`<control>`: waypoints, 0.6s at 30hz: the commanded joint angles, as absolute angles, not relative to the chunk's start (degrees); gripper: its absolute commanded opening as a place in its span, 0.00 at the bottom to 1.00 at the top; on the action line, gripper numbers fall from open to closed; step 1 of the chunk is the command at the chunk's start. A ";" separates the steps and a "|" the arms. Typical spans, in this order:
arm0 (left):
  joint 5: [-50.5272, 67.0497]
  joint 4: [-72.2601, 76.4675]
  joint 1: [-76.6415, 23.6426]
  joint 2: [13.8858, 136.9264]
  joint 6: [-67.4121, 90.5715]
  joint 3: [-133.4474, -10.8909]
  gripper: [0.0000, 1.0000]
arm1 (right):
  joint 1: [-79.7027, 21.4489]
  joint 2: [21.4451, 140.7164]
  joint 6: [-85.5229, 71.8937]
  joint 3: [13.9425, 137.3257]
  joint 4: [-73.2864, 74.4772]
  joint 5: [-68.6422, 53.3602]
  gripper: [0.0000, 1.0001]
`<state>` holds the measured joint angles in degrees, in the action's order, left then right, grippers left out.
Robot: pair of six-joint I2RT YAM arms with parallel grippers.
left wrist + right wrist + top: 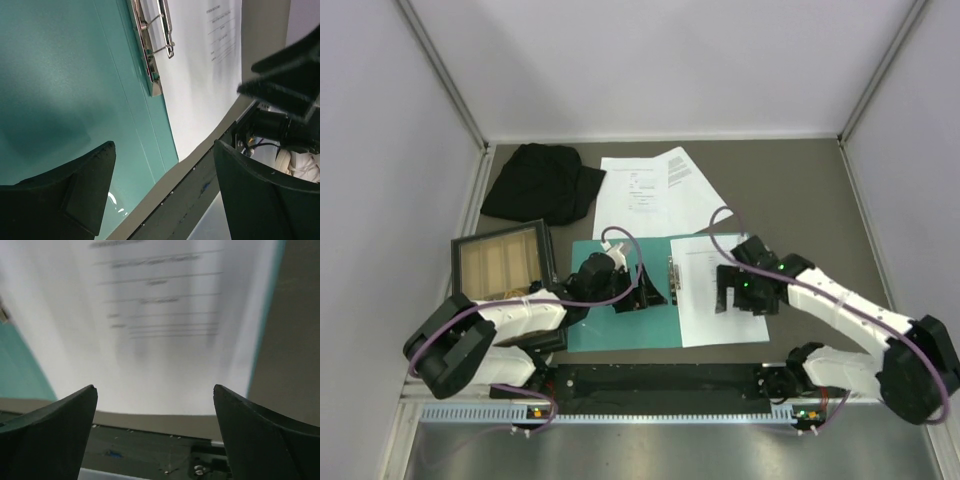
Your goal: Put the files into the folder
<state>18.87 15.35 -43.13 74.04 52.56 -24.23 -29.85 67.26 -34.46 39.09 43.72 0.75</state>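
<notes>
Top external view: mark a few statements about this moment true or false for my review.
1. One sheet lies on the right half of the open folder. True.
2. Both end effectors are shut on paper. False: the left end effector and the right end effector are both open and hold nothing.
3. A black cloth lies at the far left of the table. True.
4. The other sheets are in the wooden tray. False: two sheets lie on the table beyond the folder.
5. The left end effector is over the folder's bare teal half. True.
</notes>
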 commanded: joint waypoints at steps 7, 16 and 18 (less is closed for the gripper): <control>16.44 22.23 -43.07 78.84 54.57 -23.82 0.83 | -68.80 68.54 -57.47 42.27 45.44 10.01 0.99; 11.34 20.04 -43.07 75.68 55.72 -21.18 0.84 | -73.12 79.00 -59.68 42.28 34.20 8.79 0.99; 11.08 19.60 -43.07 75.24 55.63 -20.92 0.84 | -73.21 80.06 -58.63 42.62 33.22 9.66 0.99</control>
